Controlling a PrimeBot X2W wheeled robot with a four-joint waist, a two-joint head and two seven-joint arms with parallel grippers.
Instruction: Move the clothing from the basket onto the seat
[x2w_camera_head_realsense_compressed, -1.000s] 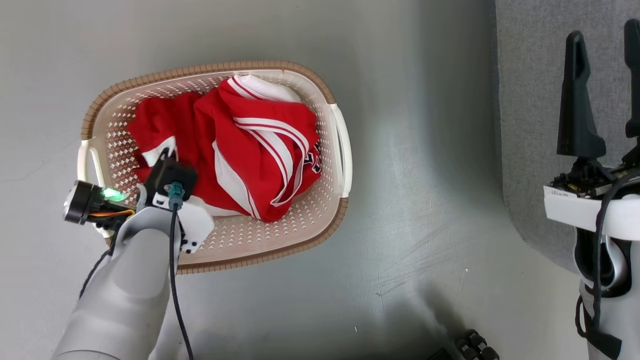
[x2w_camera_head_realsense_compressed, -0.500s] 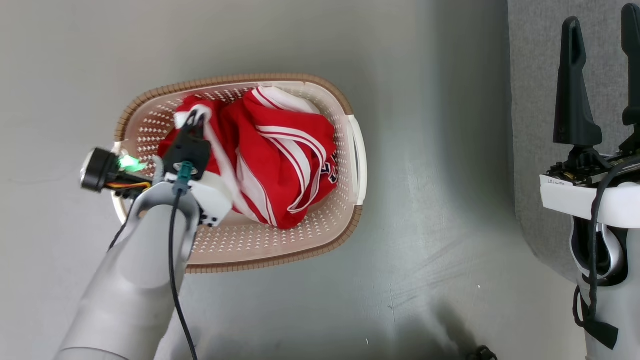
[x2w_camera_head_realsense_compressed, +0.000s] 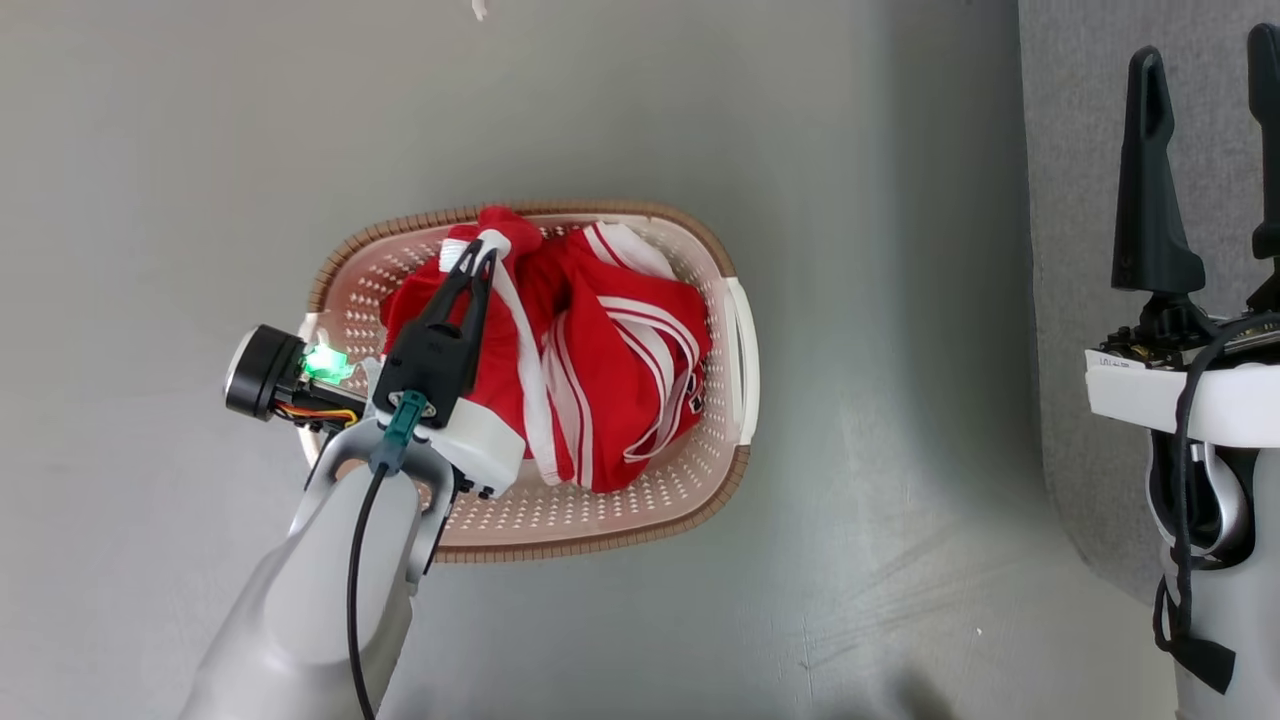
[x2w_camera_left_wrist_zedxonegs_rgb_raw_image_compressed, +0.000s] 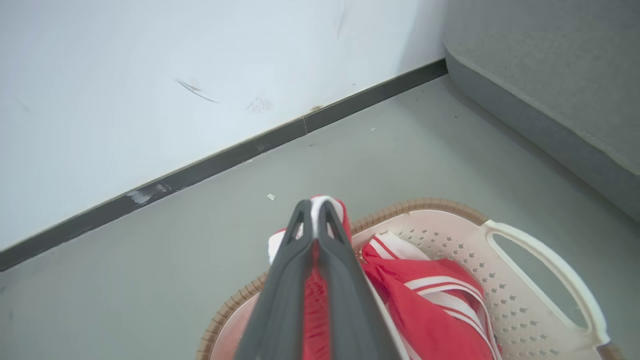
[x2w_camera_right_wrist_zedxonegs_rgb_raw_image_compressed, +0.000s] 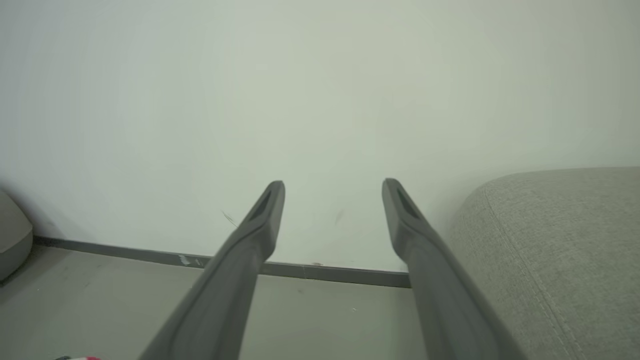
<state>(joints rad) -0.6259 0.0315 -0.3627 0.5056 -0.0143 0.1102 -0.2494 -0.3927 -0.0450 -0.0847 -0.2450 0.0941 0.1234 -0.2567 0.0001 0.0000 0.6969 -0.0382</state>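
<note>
Basket (x2w_camera_head_realsense_compressed: 745, 350): oval, cream, perforated, with a brown woven-look rim; it stands on the floor (x2w_camera_head_realsense_compressed: 200, 150) in the middle of the head view, one white side handle turned towards the seat (x2w_camera_head_realsense_compressed: 1075, 200).
Open room: bare floor runs all round the rim; a broad strip lies between that handle and the seat's edge, and more opens on the basket's left and far sides.
Seat: grey fabric along the right edge of the head view, well apart from the basket; its rounded corner and a stitched seam show in the right wrist view.
Floor: smooth grey-green, faintly scuffed, with a few pale specks.
Wall (x2w_camera_left_wrist_zedxonegs_rgb_raw_image_compressed: 150, 75): white, lightly marked, meeting the floor at a dark skirting board (x2w_camera_left_wrist_zedxonegs_rgb_raw_image_compressed: 280, 137) beyond the basket.
Clothing (x2w_camera_head_realsense_compressed: 620, 380): red with white stripes and trim, heaped inside the basket; a little dark lettering shows at its right side; one part is raised in a peak against the far rim.
Left gripper (x2w_camera_head_realsense_compressed: 483, 250): over the basket, fingers almost together, pinching that raised fold; red cloth fills the thin gap between them in the left wrist view and white trim pokes past the tips.
Left forearm (x2w_camera_head_realsense_compressed: 300, 600): pale grey, crossing the near rim from the lower left; a green light (x2w_camera_head_realsense_compressed: 322, 362) glows beside the wrist.
Right gripper (x2w_camera_head_realsense_compressed: 1207, 50): at the right of the head view, seen against the seat, fingers spread wide, empty, touching nothing.
</note>
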